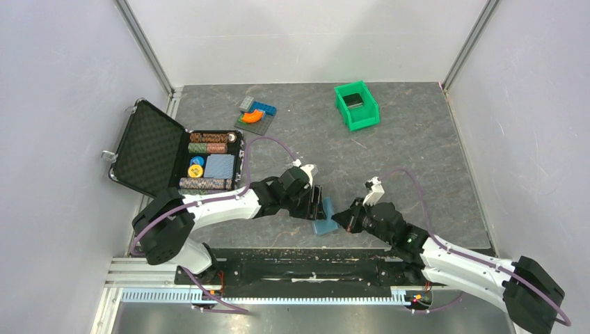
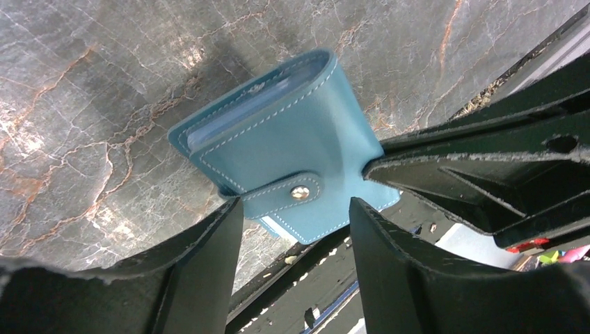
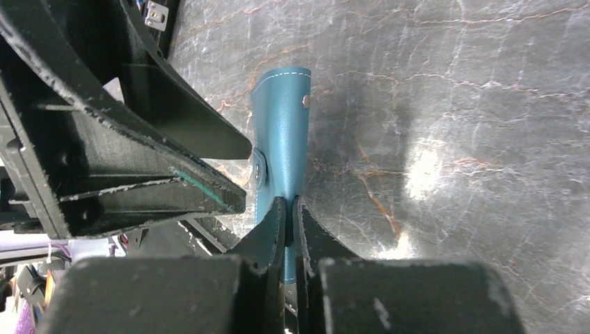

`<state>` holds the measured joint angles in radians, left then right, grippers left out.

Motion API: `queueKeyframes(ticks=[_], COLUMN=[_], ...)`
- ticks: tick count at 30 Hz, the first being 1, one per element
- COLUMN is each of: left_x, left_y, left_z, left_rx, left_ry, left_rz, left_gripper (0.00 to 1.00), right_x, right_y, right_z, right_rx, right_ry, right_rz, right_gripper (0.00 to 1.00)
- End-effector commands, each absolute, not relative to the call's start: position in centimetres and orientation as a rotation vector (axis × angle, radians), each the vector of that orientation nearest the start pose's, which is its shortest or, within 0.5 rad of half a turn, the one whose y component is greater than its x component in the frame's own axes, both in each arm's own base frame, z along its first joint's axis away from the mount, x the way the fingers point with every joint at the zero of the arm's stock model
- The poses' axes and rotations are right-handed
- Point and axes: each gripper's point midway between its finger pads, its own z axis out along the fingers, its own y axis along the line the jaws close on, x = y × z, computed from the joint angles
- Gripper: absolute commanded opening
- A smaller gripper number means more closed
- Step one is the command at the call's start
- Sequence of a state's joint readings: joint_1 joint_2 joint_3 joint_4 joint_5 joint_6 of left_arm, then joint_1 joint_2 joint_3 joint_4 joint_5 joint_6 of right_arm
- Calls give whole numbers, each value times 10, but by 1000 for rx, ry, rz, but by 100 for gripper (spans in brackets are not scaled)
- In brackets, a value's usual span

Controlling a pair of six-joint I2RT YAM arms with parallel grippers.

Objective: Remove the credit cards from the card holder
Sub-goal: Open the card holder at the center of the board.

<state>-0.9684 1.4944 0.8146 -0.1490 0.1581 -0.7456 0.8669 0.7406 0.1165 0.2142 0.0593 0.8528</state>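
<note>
Folded card holder point(image 2: 292, 139) in your right gripper point(image 3: 289, 202), left gripper point(image 2: 296, 209) open at it.
Your right gripper's fingers are pressed tight on one edge of the teal card holder, holding it tilted on edge at the near middle of the table point(image 1: 417, 153), between both arms. Your left gripper is spread wide and holds nothing, one finger on each side of the snap strap point(image 2: 285, 193). You can't tell if the holder touches the table.

Left arm point(image 1: 222, 205) and right arm point(image 1: 459, 261): white link shells, black joint housings. Purple cable point(image 1: 268, 139) looped along each. Black fingers point(image 2: 202, 271), edges chipped, pale scuffing.
</note>
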Motion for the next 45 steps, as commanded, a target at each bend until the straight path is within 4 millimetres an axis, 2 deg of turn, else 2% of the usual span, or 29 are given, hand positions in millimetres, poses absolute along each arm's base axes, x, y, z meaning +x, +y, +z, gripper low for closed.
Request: queueKeyframes(ticks=[1,8,19,33,40,45], left_x=[171,160,153,152,158,163], left_y=[-343,-333,-319,-306,-309,-319], left_z=[91,79,71,55,63,75], left_rx=[415,421,409,400,421,422], left_ry=[2509,2568,2620,2663,2622,2557], left_rz=[-939,-913,-858,-762,-760,-833], left_gripper=[62,64,64,56,52,56], right_x=[174,169,161,162,157,154], right_y=[243,256,269,268,268,273], right_z=[109,124,128,130,122,124], right_rx=[46,14,-22,-25,-57,-74], right_ry=[2039,2033,2034,2026,2040,2039], right_rz=[1069,1028,994,939,946,976], right_gripper=[0,0,0,0,0,0])
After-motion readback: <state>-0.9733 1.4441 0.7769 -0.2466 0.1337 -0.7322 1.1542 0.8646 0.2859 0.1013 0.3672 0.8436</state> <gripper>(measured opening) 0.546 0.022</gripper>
